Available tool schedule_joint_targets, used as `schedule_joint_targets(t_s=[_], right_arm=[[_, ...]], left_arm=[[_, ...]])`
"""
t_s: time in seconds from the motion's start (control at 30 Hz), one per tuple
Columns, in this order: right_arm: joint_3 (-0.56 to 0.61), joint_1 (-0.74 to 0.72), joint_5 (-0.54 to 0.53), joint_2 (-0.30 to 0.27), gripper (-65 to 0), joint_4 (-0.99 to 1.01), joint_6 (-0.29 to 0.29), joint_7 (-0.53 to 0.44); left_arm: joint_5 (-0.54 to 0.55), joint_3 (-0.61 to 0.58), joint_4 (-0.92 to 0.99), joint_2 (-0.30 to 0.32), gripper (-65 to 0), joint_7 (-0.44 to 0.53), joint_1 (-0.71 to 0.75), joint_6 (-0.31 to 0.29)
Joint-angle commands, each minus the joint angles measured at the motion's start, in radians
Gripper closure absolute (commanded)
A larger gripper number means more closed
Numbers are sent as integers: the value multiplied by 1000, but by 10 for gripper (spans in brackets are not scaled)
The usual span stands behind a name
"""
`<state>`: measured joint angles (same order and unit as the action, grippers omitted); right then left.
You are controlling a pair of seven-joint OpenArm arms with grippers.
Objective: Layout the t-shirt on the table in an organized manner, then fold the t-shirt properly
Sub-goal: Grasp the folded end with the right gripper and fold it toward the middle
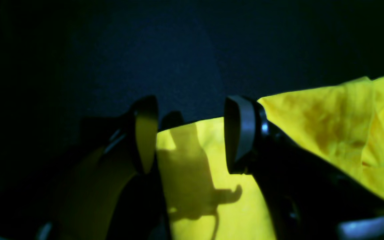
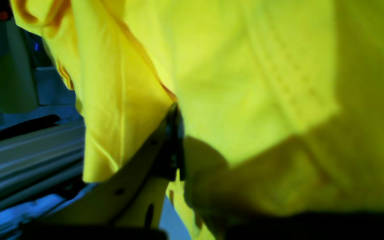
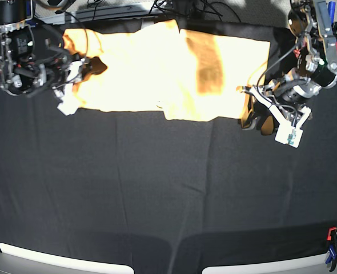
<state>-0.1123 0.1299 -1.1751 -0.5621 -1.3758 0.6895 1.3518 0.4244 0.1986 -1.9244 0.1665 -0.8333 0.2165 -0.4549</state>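
The light orange-yellow t-shirt (image 3: 157, 68) lies spread along the far part of the black table (image 3: 157, 188), with a darker fold band right of its middle. My left gripper (image 3: 254, 117) hangs at the shirt's near right corner. In the left wrist view it (image 1: 192, 133) is open, and the yellow t-shirt (image 1: 328, 126) edge lies under and between its fingers on the table (image 1: 178, 50). My right gripper (image 3: 83, 67) is at the shirt's left end. In the right wrist view its jaws (image 2: 175, 140) are pressed together on the t-shirt (image 2: 245, 83), which drapes over one finger and fills the frame.
Cables (image 3: 180, 8) run along the table's far edge. A red and blue clamp (image 3: 331, 251) sits at the near right corner. White strips (image 3: 60, 260) line the front edge. A metal rail (image 2: 28, 150) shows beyond the lifted cloth in the right wrist view.
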Motion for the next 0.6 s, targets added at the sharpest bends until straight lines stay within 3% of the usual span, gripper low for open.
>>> schedule_joint_targets(t_s=[0.0,0.17,0.3,0.5,0.57], right_arm=[[-47,-14,-4,-37,0,-13,9,-8],[-206,-12,-11,-64,0,-92,9,-5],[-204,19,-10,-46,0,-240,-28,-5],[-172,74,87,106,0,-541,-36,-32],[-147,85,158,163,0,-605,-73,-80]], left_arm=[[13,4,-18,6,-299,27,-2,-6],[13,4,-18,6,-299,50,34,-6],[13,4,-18,6,-298,52,66,-6],[14,4,-18,6,-298,105,117,-6],[13,4,-18,6,-298,102,126,-6]])
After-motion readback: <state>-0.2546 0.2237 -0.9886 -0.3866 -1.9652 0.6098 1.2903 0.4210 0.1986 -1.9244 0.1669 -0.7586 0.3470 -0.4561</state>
